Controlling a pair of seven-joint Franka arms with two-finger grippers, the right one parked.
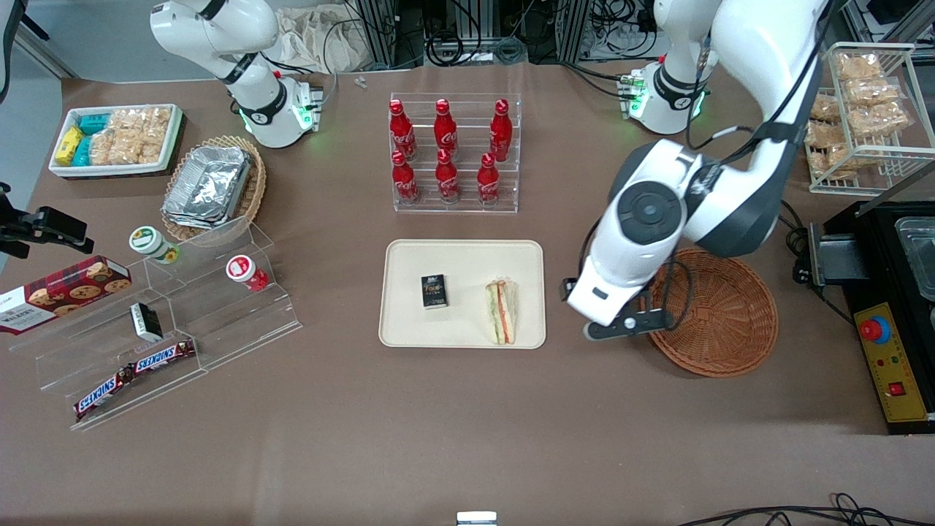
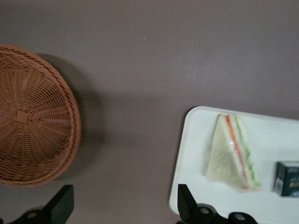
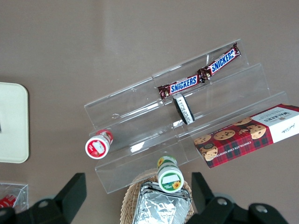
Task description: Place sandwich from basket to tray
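The brown table [image 1: 438, 453] carries everything. Toward the working arm's end sits the round wicker basket [image 1: 719, 314], holding nothing. The beige tray [image 1: 462, 252] lies at mid-table, nearer the front camera than the clear rack of red bottles [image 1: 454, 153]. Toward the parked arm's end stands a clear stepped stand [image 1: 175, 321] with Snickers bars [image 1: 135, 376] on its near step. The gripper [image 2: 124, 207] hangs above bare table between basket and tray, its black fingers [image 2: 60, 205] spread wide apart and pinching nothing. The sandwich [image 1: 501, 312] lies flat on the tray, near the edge closest to the basket, apart from a small dark box [image 1: 434, 291] beside it.
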